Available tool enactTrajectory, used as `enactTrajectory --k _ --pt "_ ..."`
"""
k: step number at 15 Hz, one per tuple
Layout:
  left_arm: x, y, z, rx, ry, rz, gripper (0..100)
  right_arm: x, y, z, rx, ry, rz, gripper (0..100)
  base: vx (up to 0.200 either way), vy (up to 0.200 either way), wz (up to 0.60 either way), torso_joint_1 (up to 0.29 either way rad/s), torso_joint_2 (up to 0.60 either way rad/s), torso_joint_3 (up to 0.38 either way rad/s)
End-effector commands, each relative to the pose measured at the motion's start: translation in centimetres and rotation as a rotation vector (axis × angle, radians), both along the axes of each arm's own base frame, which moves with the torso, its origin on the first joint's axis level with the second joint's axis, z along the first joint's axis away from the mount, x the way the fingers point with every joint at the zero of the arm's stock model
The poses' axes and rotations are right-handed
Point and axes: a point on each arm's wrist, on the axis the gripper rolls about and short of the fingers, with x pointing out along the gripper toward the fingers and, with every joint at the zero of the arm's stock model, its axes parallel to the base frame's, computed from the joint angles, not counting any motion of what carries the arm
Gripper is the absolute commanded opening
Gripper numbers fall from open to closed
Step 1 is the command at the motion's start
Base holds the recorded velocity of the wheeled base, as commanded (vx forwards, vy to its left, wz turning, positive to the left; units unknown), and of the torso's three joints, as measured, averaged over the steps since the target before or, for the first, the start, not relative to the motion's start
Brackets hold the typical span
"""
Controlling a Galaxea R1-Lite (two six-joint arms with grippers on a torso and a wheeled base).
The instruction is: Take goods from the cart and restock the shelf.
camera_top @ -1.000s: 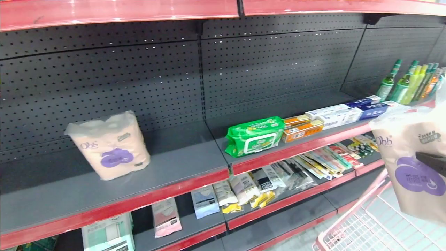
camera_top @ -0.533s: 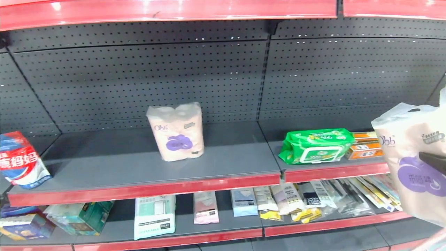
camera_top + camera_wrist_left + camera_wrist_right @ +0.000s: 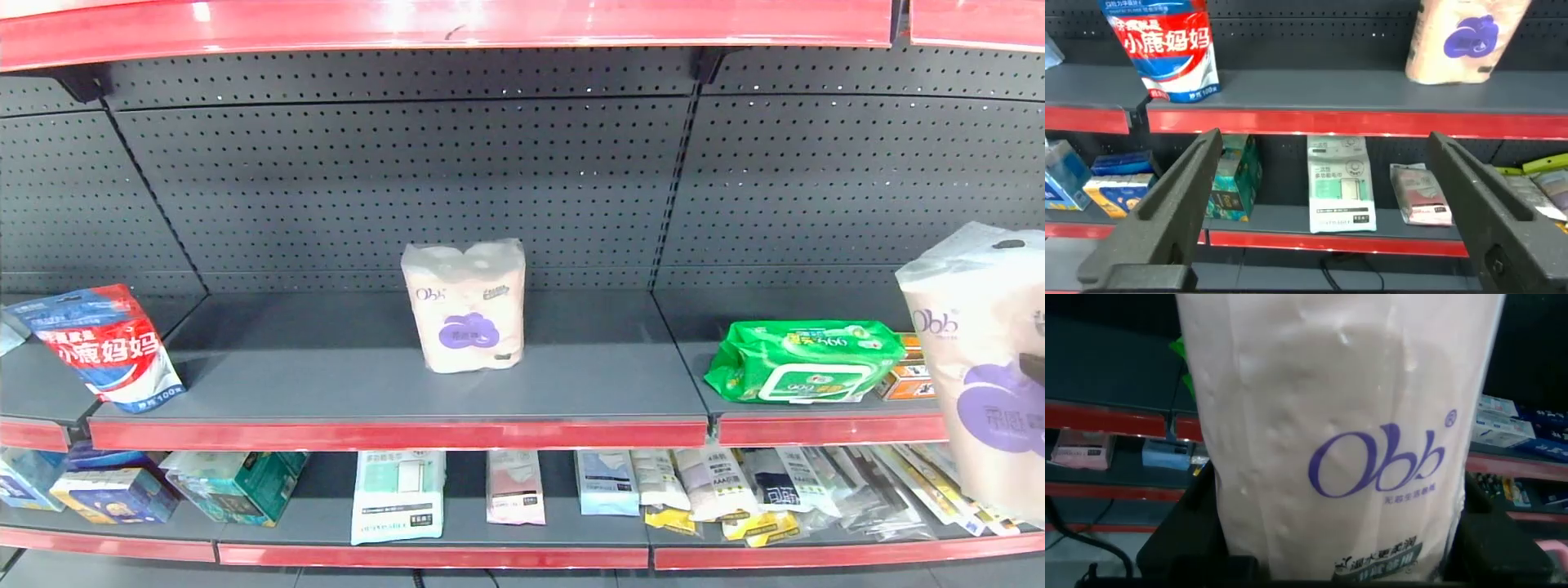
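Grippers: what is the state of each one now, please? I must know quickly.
Left gripper: open, holding nothing.
Right gripper: closed on the paper roll pack.

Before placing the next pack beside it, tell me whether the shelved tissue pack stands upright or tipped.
Upright. The tissue pack stands on its base on the shelf, roll ends on top, print level.

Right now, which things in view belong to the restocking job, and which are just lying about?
Job in hand:
held tissue pack, clamped in the right gripper
shelved tissue pack, standing upright
grey shelf

Lying about:
green wipes pack
red-and-blue pouch
orange boxes
white-and-green packet on the lower shelf
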Motion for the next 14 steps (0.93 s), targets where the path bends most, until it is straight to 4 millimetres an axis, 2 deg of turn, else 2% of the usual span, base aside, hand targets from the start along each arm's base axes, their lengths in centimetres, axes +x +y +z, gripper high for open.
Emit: enactTrajectory --k 1,3,5,6,7,8,10,11,13,14 --pt "0.1 0.0 0.0 0.003 0.013 -0.007 100 -2.0 0.0 -0.2 0.014 -0.052 0.043 0 0.000 0.000 0.00 0.000 0.00 0.000" --pt "0.3 -0.1 0.1 0.029 0.035 -0.078 100 -3.7 0.1 -0.4 0.034 -0.096 0.132 0 0.000 0.000 0.00 0.000 0.00 0.000" --pt "0.3 -0.1 0.1 0.033 0.041 -0.081 100 -4.3 0.1 -0.3 0.034 -0.119 0.147 0 0.000 0.000 0.00 0.000 0.00 0.000" --pt "0.8 -0.1 4.2 0.033 0.037 -0.052 100 -5.0 0.1 -0.1 0.034 -0.150 0.137 0 0.000 0.000 0.00 0.000 0.00 0.000" --pt "1.8 0.0 6.5 0.009 0.073 -0.027 100 -5.2 0.1 -0.1 0.037 -0.158 0.137 0 0.000 0.000 0.00 0.000 0.00 0.000" --pt "4.6 0.0 9.9 -0.069 0.142 -0.002 100 -5.8 0.0 -0.6 0.050 -0.164 0.136 0 0.000 0.000 0.00 0.000 0.00 0.000" --pt "8.3 0.2 10.6 -0.033 0.249 0.060 100 -6.6 0.0 -1.1 0.056 -0.179 0.143 0 0.000 0.000 0.00 0.000 0.00 0.000" --pt "9.0 0.2 10.4 -0.018 0.272 0.052 100 -7.0 0.0 -1.6 0.066 -0.180 0.136 0 0.000 0.000 0.00 0.000 0.00 0.000" --pt "9.9 0.1 9.7 0.062 0.355 -0.017 100 -7.0 0.0 -2.1 0.078 -0.174 0.131 0 0.000 0.000 0.00 0.000 0.00 0.000" --pt "11.3 -0.1 9.3 0.092 0.408 -0.149 100 -7.0 0.0 -2.0 0.081 -0.179 0.134 0 0.000 0.000 0.00 0.000 0.00 0.000"
